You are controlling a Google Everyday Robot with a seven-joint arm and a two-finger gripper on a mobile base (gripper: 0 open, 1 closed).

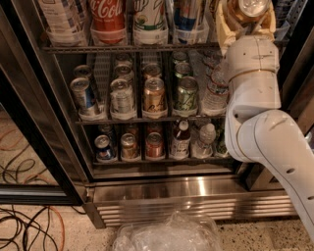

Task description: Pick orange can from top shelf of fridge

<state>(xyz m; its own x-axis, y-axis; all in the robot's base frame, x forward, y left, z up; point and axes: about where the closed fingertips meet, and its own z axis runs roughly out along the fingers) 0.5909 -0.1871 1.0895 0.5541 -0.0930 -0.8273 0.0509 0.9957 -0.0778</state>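
The orange can (249, 9), copper-gold with a silver lid, is at the top right, tilted with its lid facing me. My gripper (246, 23) is shut on it, with beige fingers (224, 27) on both sides of it. It is held level with the top shelf (147, 48), at the shelf's right end and in front of the trays. The fridge (196, 188) stands open, with my white arm (255, 98) reaching up across its right side. The can's lower body is hidden by the gripper.
A red Coca-Cola can (108, 14) and other cans stand on the top shelf. Two lower racks hold several cans and bottles. The black door frame (34, 122) is at left. A clear plastic bag (167, 235) and cables (24, 220) lie on the floor.
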